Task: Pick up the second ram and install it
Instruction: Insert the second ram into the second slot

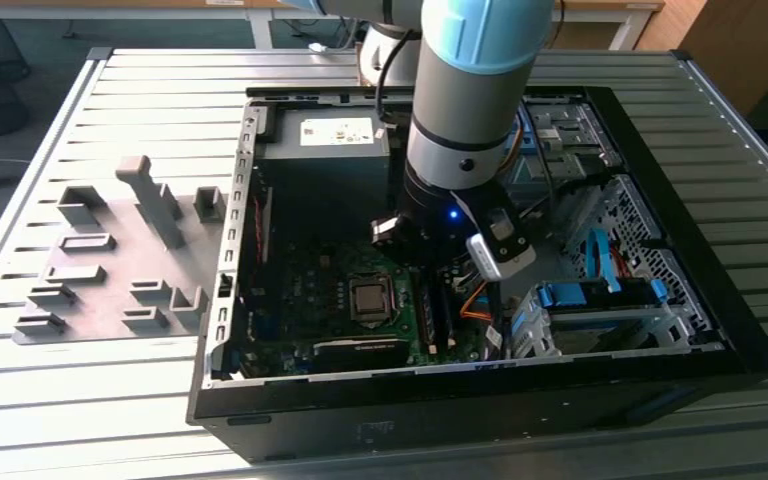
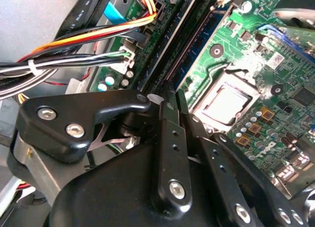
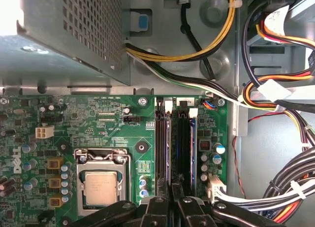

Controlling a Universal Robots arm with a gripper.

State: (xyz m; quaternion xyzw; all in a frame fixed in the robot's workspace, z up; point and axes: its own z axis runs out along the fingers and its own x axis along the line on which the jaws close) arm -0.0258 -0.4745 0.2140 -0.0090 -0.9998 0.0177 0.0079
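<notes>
Pressing-in stage, by the look of it.

Exterior view: arm reaches down into the open computer case [image 1: 704, 330] on the slatted worktop [image 1: 117, 400], gripper [image 1: 427, 262] low over the motherboard [image 1: 317, 290] beside the CPU socket [image 1: 369, 299]. Grey fixture blocks [image 1: 104, 260] sit outside the case toward the exterior view's left.

Second wrist view: jaws pressed close together, tips right at the end of the memory slots [image 2: 184, 47]; whether they pinch anything, cannot tell.

First wrist view: the second ram [image 3: 192, 148] stands edge-up in a slot, just beside the neighbouring stick [image 3: 168, 148], gripper tips [image 3: 171, 200] at its near end.

Judgement: seat well by pushing straight down, evenly along the stick, clear of the cable bundle [image 3: 275, 104].
</notes>
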